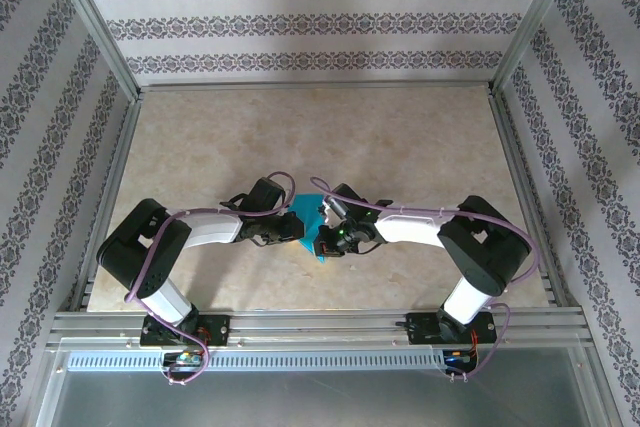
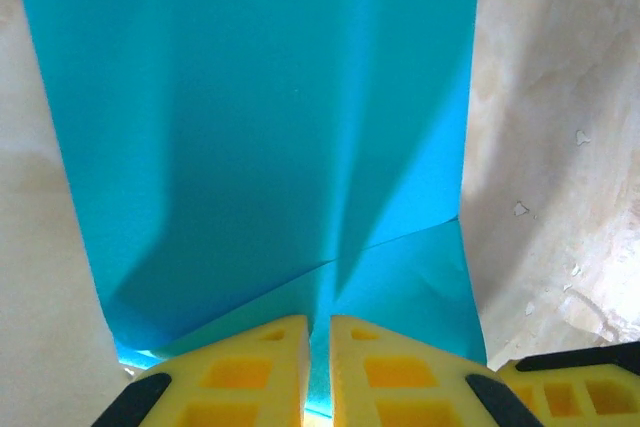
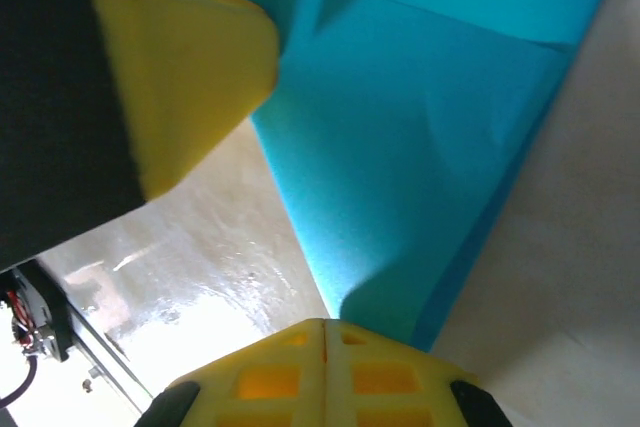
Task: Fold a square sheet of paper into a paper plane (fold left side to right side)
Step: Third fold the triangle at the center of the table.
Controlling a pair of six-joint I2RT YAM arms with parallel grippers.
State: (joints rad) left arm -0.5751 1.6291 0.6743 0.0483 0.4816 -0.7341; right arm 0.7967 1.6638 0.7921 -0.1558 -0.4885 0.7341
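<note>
A pale marbled table (image 1: 300, 127) lies inside patterned walls (image 1: 300, 22). The blue sheet of paper (image 1: 310, 217) sits a little toward six o'clock from the table's middle, partly folded, with creases across it. My left gripper (image 1: 292, 231) reaches it from nine o'clock. Seen up close, its yellow fingers (image 2: 250, 367) stand nearly together, with the paper showing through the slit. My right gripper (image 1: 326, 245) is at the sheet's five o'clock corner, fingers (image 3: 270, 377) pressed fully together right at a lifted blue fold. Whether they nip it I cannot tell.
</note>
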